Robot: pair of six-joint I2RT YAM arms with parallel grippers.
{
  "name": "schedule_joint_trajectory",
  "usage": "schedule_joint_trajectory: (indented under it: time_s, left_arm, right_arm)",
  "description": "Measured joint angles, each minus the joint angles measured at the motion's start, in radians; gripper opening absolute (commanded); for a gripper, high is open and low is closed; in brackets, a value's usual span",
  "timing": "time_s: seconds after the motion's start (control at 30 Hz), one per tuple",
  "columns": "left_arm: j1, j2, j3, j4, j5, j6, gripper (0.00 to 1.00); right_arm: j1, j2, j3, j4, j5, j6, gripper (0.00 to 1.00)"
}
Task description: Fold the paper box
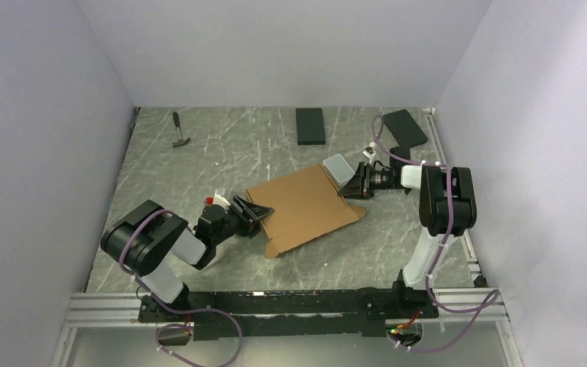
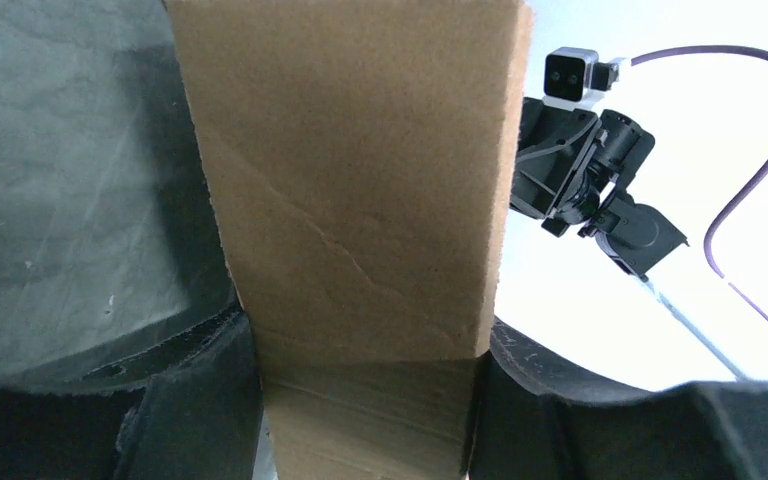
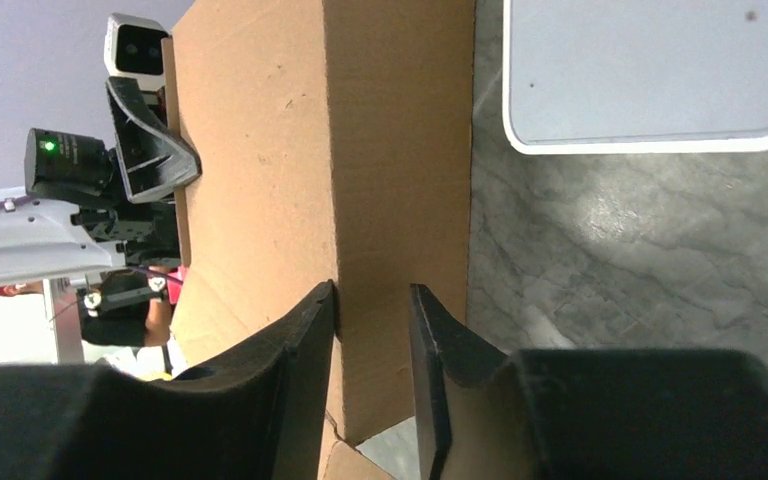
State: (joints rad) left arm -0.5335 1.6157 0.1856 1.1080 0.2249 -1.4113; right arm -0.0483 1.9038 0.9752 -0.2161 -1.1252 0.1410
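The paper box, plain brown cardboard, lies flat-topped and skewed in the middle of the table. My left gripper is at its near-left edge. In the left wrist view the cardboard fills the whole gap of the left gripper and touches both fingers. My right gripper is at the box's far-right edge. In the right wrist view the right gripper has its jaws slightly apart over a side wall of the box, with one finger against the crease.
A small translucent white case lies beside the box's far corner, close to the right gripper, and shows in the right wrist view. Two black slabs lie at the back. A hammer lies back left. Walls enclose the table.
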Motion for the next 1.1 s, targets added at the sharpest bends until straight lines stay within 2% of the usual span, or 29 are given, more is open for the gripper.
schedule_joint_trajectory:
  time_s: [0.17,0.3,0.43,0.53,0.6,0.7,0.8,0.93,1.1]
  left_arm:
    - [0.000,0.039,0.000,0.055,0.007,-0.027,0.41]
    - [-0.003,0.026,0.000,0.039,0.006,-0.033,0.43]
    - [-0.003,-0.058,0.005,-0.064,0.005,-0.031,0.44]
    - [-0.004,-0.148,0.032,-0.206,0.003,-0.024,0.45]
    - [-0.005,-0.200,0.068,-0.323,0.002,-0.024,0.45]
    - [-0.005,-0.261,0.144,-0.502,-0.003,-0.025,0.46]
    - [-0.005,-0.305,0.224,-0.674,-0.002,-0.032,0.46]
    - [-0.003,-0.344,0.255,-0.776,-0.001,-0.061,0.46]
    - [0.012,-0.391,0.266,-0.851,0.014,-0.086,0.46]
  right_arm:
    - [-0.004,-0.022,0.001,-0.024,0.055,-0.035,0.59]
    - [-0.004,-0.094,0.001,-0.053,0.124,-0.090,0.67]
    - [-0.011,-0.225,0.002,-0.086,0.164,-0.164,0.75]
    - [-0.016,-0.344,0.002,-0.109,0.176,-0.253,0.81]
    - [-0.016,-0.431,0.002,-0.136,0.162,-0.353,0.86]
    - [0.002,-0.552,-0.013,-0.171,0.115,-0.552,0.99]
    - [0.080,-0.699,-0.088,-0.211,0.085,-0.818,1.00]
    - [0.243,-0.860,-0.198,-0.247,0.097,-1.111,1.00]
    - [0.328,-0.853,-0.198,-0.264,0.156,-1.281,1.00]
